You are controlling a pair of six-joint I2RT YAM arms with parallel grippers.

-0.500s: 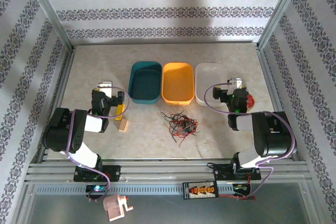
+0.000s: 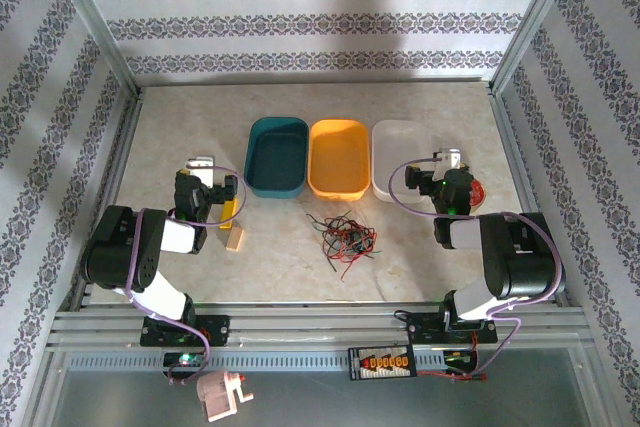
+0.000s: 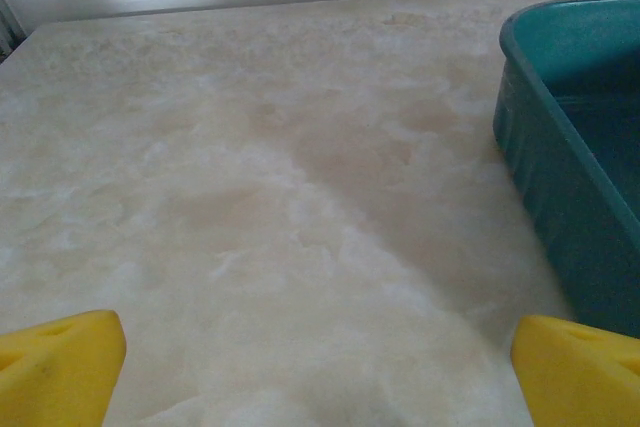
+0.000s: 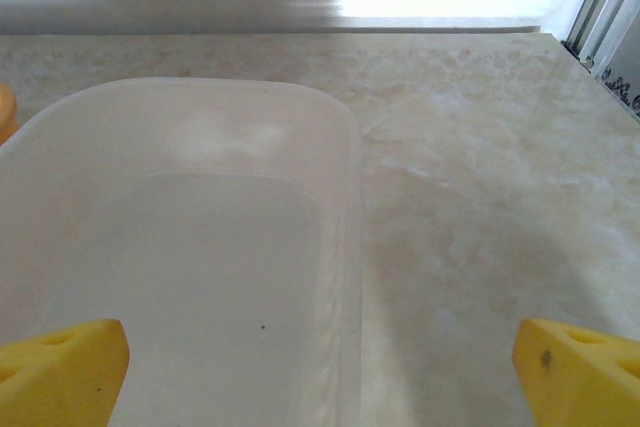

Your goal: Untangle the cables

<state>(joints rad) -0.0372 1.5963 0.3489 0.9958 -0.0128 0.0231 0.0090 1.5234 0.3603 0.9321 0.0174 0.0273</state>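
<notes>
Tangled cables [image 2: 345,237] lie on the table [image 2: 270,267], between the two pincers and behind their fingertips. Left pincer [image 3: 320,362] and right pincer [image 4: 320,362] gape wide, both empty. The hair-thin wires likely handle as near-weightless, limp and snag-prone; a stray outer loop looks the best hold.

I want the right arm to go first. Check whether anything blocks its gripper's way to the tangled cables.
The white tray partly does. The right gripper hangs open at the near right corner of the white tray; the cables lie to its left, nearer the arm bases, with the tray's near end partly between.
</notes>
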